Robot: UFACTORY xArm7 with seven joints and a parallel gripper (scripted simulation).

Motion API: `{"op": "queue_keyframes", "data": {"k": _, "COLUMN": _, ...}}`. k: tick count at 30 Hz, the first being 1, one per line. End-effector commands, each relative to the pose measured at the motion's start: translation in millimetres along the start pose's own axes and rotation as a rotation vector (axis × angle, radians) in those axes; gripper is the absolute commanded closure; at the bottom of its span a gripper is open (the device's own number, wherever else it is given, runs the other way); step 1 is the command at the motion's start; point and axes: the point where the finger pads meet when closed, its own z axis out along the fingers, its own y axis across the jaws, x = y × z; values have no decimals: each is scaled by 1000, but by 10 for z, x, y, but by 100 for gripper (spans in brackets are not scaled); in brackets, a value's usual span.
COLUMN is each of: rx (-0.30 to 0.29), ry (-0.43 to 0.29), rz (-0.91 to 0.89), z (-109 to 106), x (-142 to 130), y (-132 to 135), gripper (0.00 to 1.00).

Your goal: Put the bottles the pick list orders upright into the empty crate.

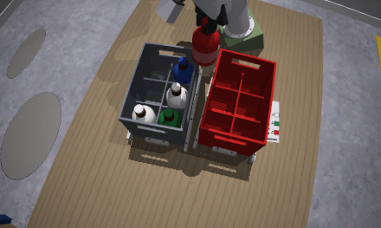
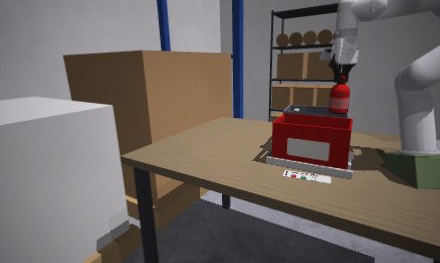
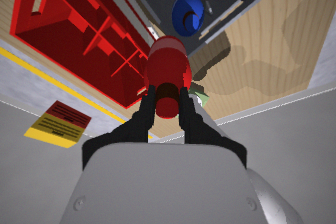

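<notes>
Gripper [image 1: 210, 27] [image 2: 342, 77] [image 3: 167, 95] closed partway, fingers on both sides of the neck of the red bottle [image 1: 205, 47] [image 2: 339, 99] [image 3: 168, 65]; neck thickness is what keeps them apart. Neck grip makes sense: body hangs below, clear of the fingers, so it can go down into a cell without the fingers fighting the dividers. Bottle is roughly upright, raised, at the robot-base end near the gap between the grey crate [image 1: 173, 135] [image 2: 312, 108] [image 3: 202, 44] and the red crate [image 1: 208, 138] [image 2: 340, 142] [image 3: 70, 71]. Height probably there to clear the walls.

Pick list [image 1: 272, 112] [image 2: 325, 179] lies on the counter [image 1: 108, 184] [image 2: 240, 177] [image 3: 310, 30] beside the red crate. From the black bar: red, green, white. Counts too small to read. Red being listed fits this bottle being carried.

Grey crate holds a blue bottle [image 1: 183, 74] [image 3: 187, 17], a middle white bottle [image 1: 177, 98], a corner white bottle [image 1: 144, 114] and a green bottle [image 1: 170, 120], each in its own cell, dividers keeping them standing. Blue isn't listed, so it should stay. Red crate has no bottles yet; task looks early. Next: over a red-crate cell, lower straight, release only once the base is down. Risk: base clipping rim or divider, tipping the bottle or nudging the crate.
</notes>
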Motion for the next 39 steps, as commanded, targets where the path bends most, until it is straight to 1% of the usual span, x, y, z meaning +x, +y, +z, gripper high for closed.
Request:
{"op": "queue_keyframes", "data": {"k": 1, "rx": 3, "ry": 3, "rz": 0, "z": -15, "x": -72, "y": -77, "gripper": 100}}
{"op": "queue_keyframes", "data": {"k": 39, "rx": 3, "ry": 2, "rz": 0, "z": -16, "x": -562, "y": -522, "gripper": 100}}
